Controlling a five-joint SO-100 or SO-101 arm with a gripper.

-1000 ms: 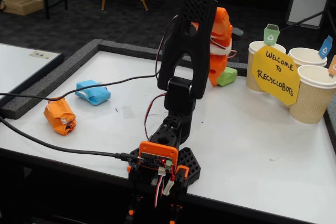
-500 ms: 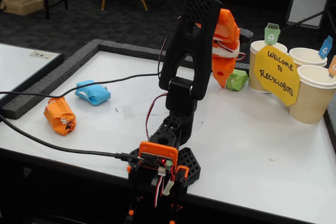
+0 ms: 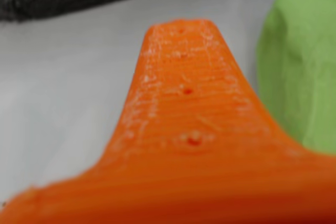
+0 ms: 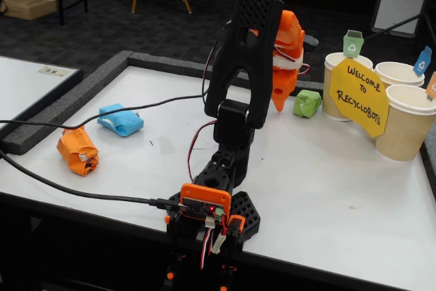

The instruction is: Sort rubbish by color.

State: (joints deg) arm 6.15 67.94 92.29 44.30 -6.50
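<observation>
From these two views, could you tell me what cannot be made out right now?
- Gripper opening: fixed view, the arm hides the second finger; wrist view, one blurred orange finger fills the picture.
- Green wad: wrist view, cut off by the right edge.
- Cups' insides: fixed view, too low an angle; the yellow sign partly covers them.

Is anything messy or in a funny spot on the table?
Yes. The green wad sits on the table beside the first paper cup, not in it. The gripper is next to it. The orange wad and blue wad lie unsorted far left.
</observation>
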